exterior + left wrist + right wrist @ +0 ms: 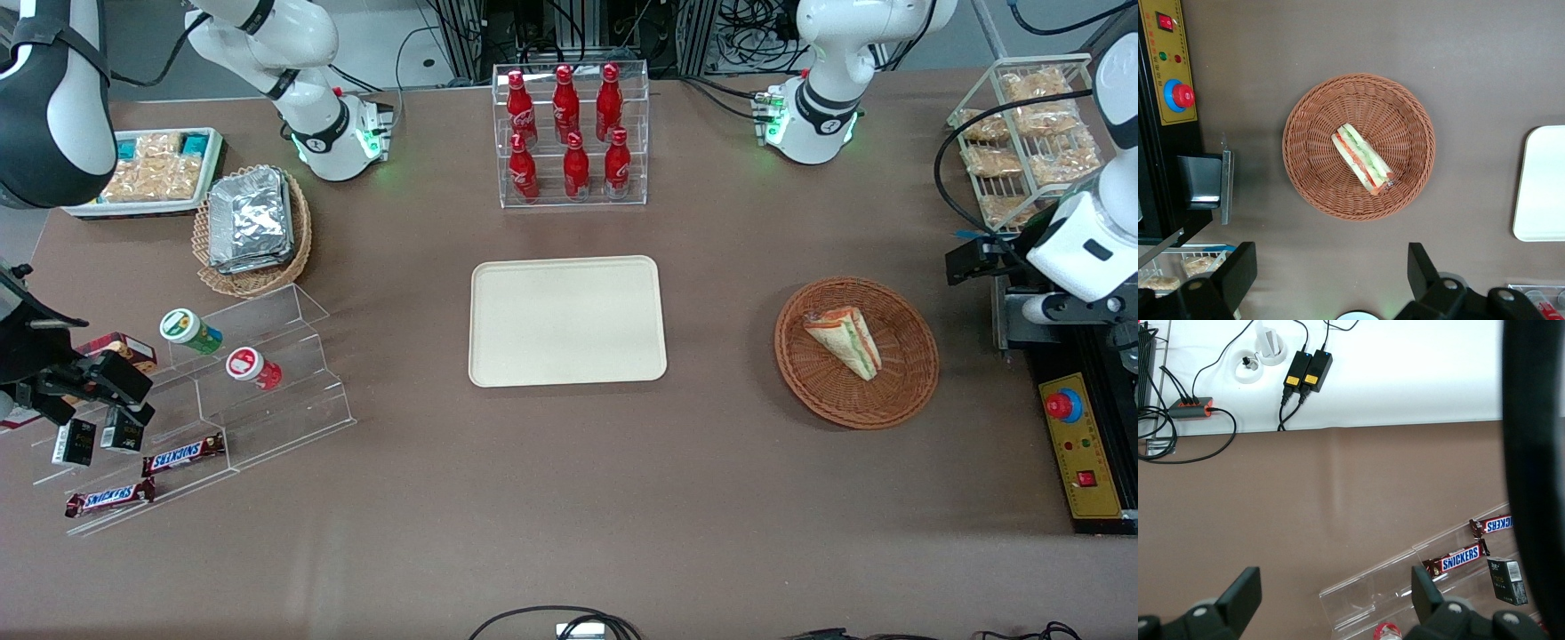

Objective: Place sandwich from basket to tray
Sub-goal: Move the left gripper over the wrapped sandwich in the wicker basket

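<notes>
Brown desk carries everything. At its middle lies the flat cream-beige rectangular tray. Toward the working arm's end sits the round reddish-brown wicker basket, and the small triangular wrapped sandwich lies in it. The left arm's gripper hangs above the desk beside the basket, its black fingers wide apart, holding nothing. A clear rack of red bottles stands farther from the camera than the tray.
</notes>
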You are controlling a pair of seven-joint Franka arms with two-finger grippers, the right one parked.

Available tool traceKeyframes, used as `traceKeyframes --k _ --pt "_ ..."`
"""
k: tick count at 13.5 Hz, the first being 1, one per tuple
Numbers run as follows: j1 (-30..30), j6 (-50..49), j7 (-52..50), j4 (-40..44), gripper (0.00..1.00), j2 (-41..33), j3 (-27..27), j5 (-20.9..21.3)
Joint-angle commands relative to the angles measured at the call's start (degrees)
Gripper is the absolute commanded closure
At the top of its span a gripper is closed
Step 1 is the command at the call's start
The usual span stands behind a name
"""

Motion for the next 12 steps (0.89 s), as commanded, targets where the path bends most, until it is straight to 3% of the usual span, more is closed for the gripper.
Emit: traceKeyframes --k 1,7,12 --pt "-0.79 6.92 -6.40 -7.66 0.00 -1.28 -0.01 0.82" --pt "-1.93 22.39 -21.87 -25.15 0.00 -4.27 -0.72 0.82" --pt "-1.93 33.47 -30.67 -34.92 0.00 -4.36 -1.77 0.82"
